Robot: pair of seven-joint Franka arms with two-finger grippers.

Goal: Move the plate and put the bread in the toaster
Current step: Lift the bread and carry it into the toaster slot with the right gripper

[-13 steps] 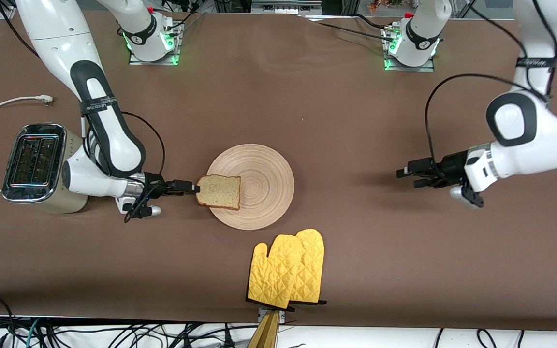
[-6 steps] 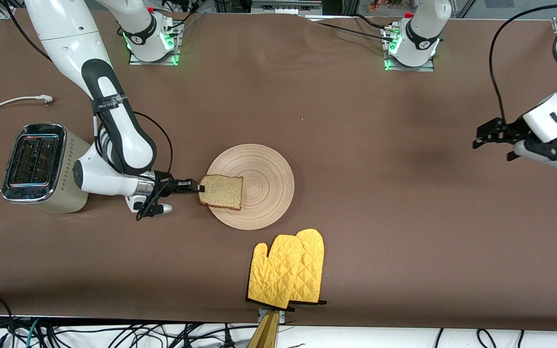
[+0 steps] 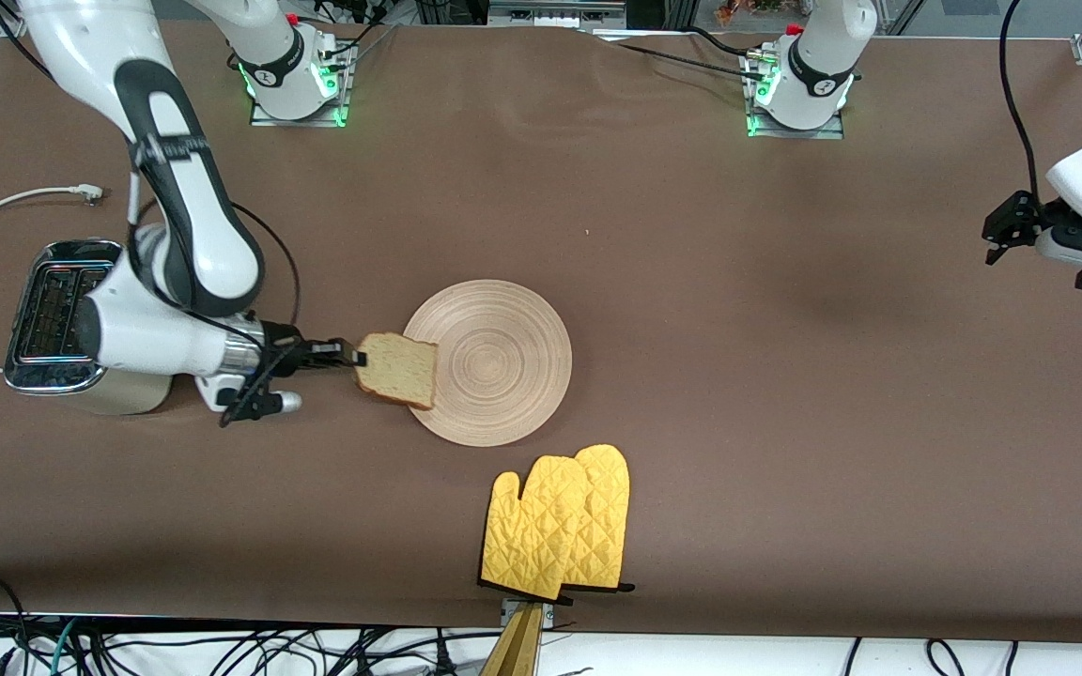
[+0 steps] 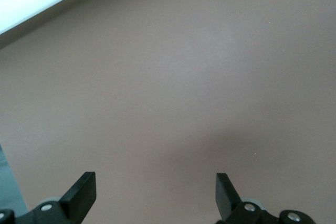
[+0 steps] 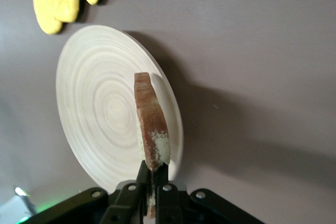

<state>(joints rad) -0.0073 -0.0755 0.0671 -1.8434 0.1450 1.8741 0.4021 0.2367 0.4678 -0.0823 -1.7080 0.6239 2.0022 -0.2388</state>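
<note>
- Right gripper (image 3: pixel 346 356): left of frame centre in the front view, over bare table between toaster and plate. Fingers clamped on one edge of the bread (image 3: pixel 397 369); in the right wrist view the pads (image 5: pixel 143 173) pinch the crust and the slice (image 5: pixel 151 129) stands out edge-on from them.
- Bread: held in the air, flat face up in the front view, overhanging the rim of the plate (image 3: pixel 513 366), not resting on it.
- Handling, judged: light, soft, crumbly. A one-edge pinch leaves most of the slice cantilevered; it may sag, tear at the crust or swing under fast moves. A firm but shallow grip on the crust looks right; squeezing harder would crush the crumb.
- Toaster (image 3: pixel 67 324): mid-left of frame, toward the right arm's end of the table, partly covered by the right arm. Two slots face up, cord trailing to the upper left. Slots look narrow, so the slice must go in vertical and aligned.
- Plate: centre of frame, bare, flat on the table.
- Mitt (image 3: pixel 558 521): yellow, lower centre, nearer the camera than the plate and apart from it.
- Left gripper (image 3: pixel 1006 230): upper right edge of frame, high over the table, waiting; fingers (image 4: pixel 81 190) spread apart and empty in the left wrist view.
- Table (image 3: pixel 738 422): brown cloth, matte, flat. Path from plate to toaster looks unobstructed.
</note>
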